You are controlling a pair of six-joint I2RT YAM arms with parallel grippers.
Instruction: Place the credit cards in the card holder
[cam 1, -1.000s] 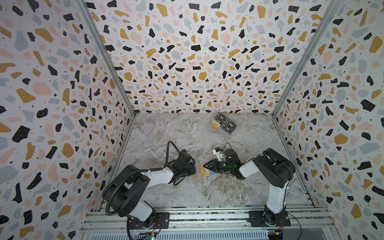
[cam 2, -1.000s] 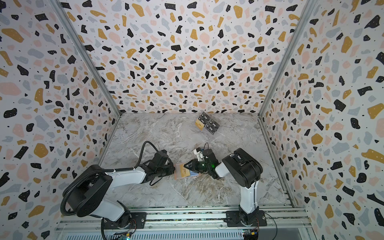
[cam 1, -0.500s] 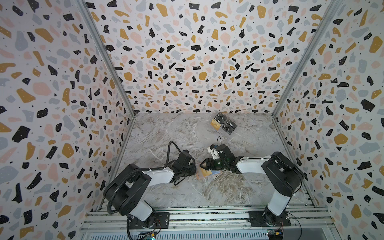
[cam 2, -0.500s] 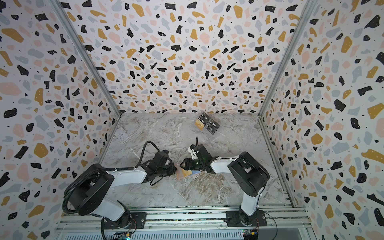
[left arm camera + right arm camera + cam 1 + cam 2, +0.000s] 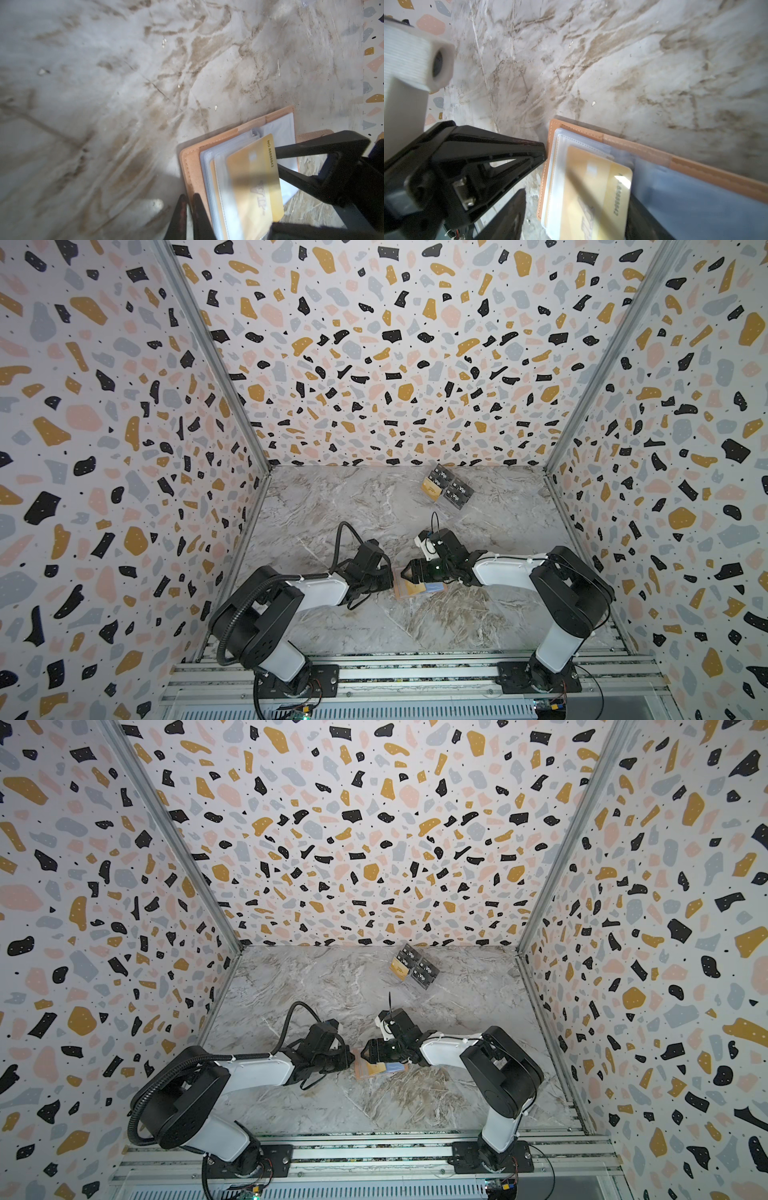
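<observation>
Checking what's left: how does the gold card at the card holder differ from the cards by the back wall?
The gold card rests on the card holder's clear sleeves; the back cards sit on the table. It is gold; they are mostly black. Both carry Vip lettering.

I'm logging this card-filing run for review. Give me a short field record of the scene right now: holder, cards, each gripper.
holder: tan card holder, lying open on the marbled table, clear sleeves showing
card at holder: gold card on the top sleeve, apparently partly slid in, one end out
cards left: black Vip cards plus a gold one, grouped near the back wall
left: left gripper shut, tips at the holder's cover edge
right: right gripper open, jaws astride the gold card
</observation>
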